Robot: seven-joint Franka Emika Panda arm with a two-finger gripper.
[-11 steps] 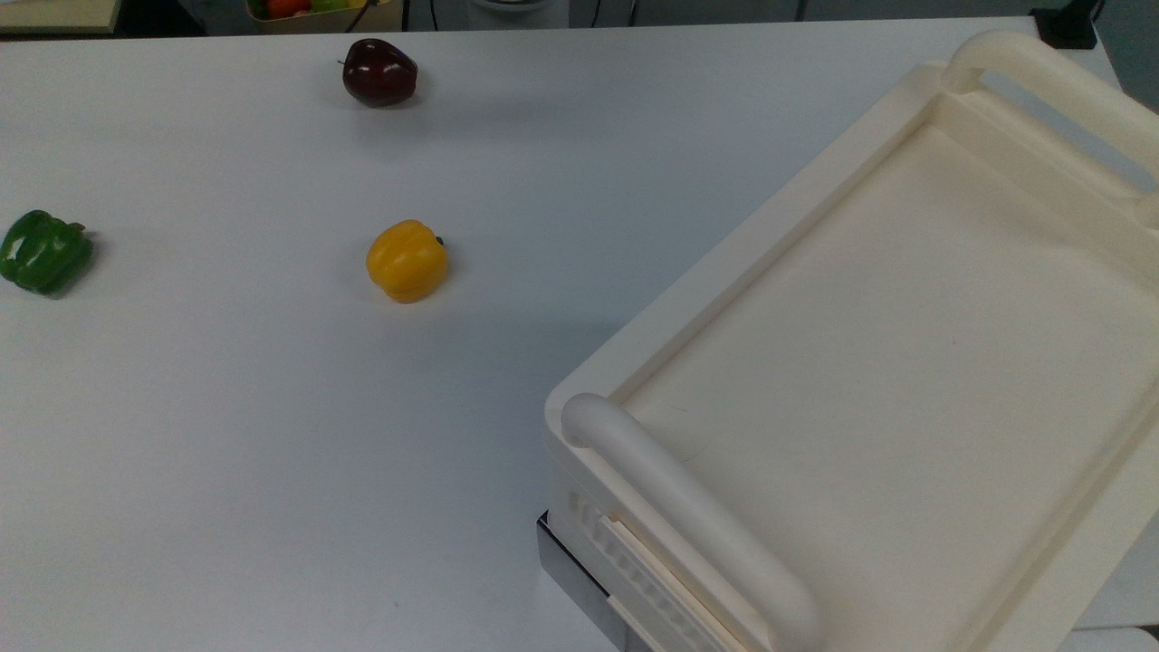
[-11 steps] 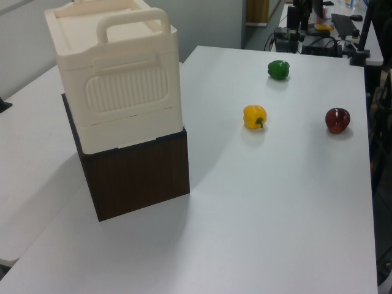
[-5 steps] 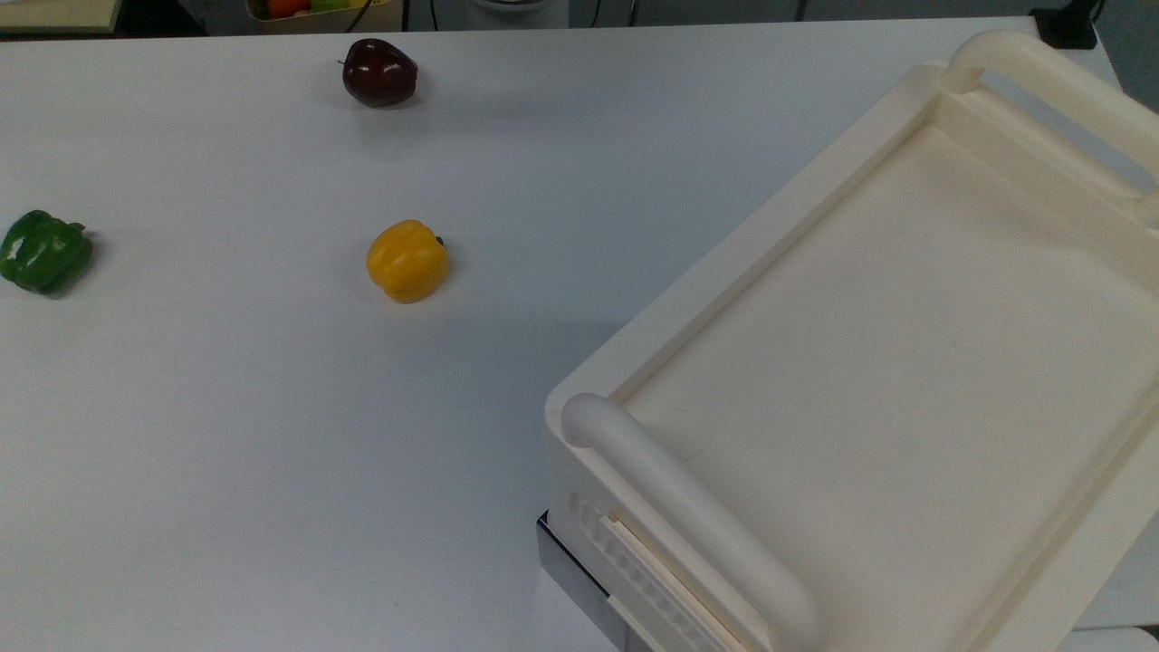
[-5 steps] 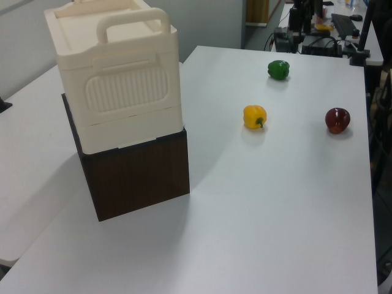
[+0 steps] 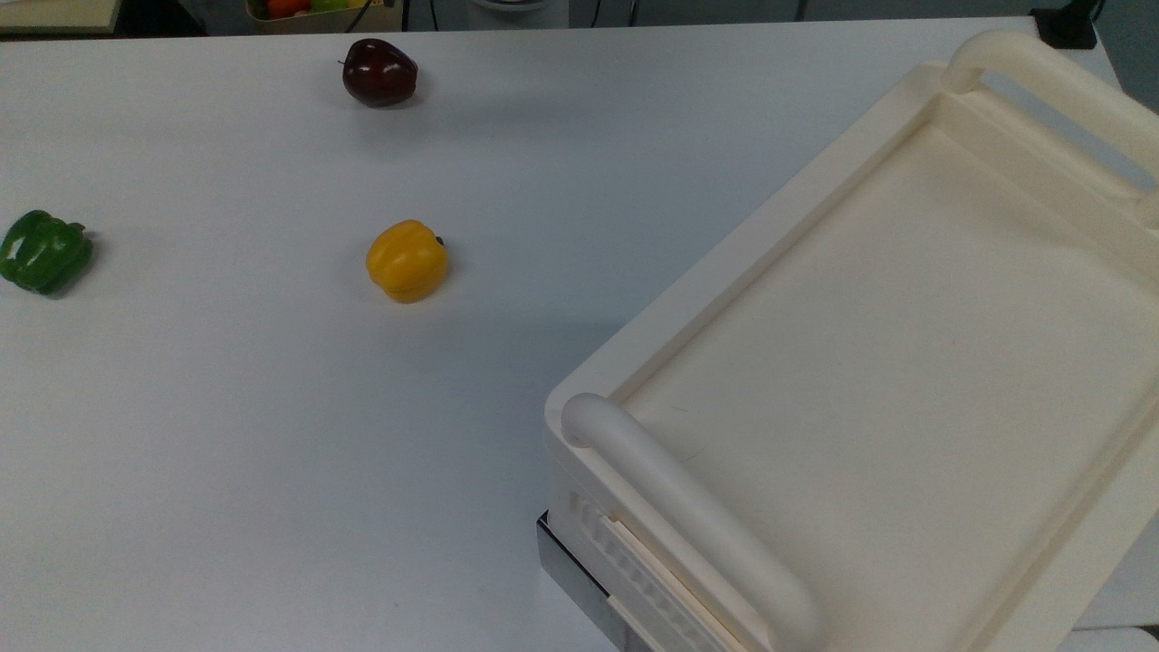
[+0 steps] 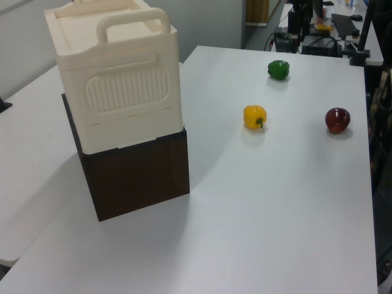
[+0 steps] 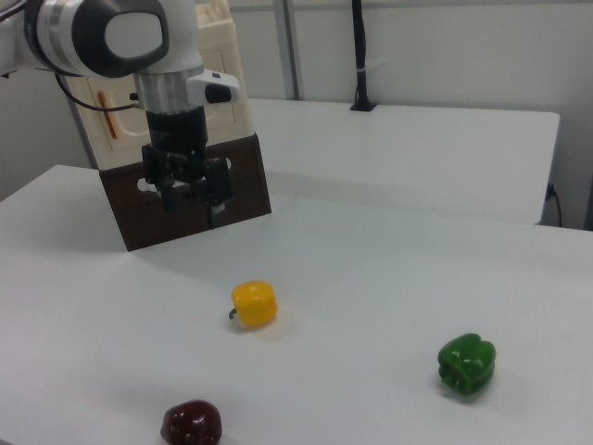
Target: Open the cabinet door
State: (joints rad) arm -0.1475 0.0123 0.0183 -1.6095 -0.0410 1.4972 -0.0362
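The right view shows what the two other views do not give: the gripper (image 7: pixel 194 209) of the white arm hangs with its two dark fingers (image 7: pixel 172 202) pointing down and apart from each other, with a gap between them and nothing held. It stands in front of the dark brown box (image 7: pixel 243 185). In the same view the cabinet door (image 7: pixel 97 148) is on the cabinet's face that looks toward the right view's camera. It is a flat cream panel with one small copper-brown handle (image 7: pixel 109 125), partly hidden behind the arm, and it seems to lie flat against the cabinet. The top view gives the cabinet (image 5: pixel 634 362) from above, with its smooth recessed top (image 5: pixel 905 362) and two thick rounded bar handles, one near (image 5: pixel 688 516) and one far (image 5: pixel 1050 86). The left view shows the cabinet's side with one ribbed panel (image 6: pixel 125 86), and that the cabinet sits on the box, which has a wood grain surface there. On the white table (image 5: pixel 226 453) I count three pieces of fruit and vegetable, well apart from each other: one yellow pepper (image 5: pixel 407 261), one green pepper (image 5: pixel 43 252) and one dark red apple (image 5: pixel 379 72). All three are glossy and rounded; the peppers have lobes. The yellow pepper lies nearest to the cabinet.
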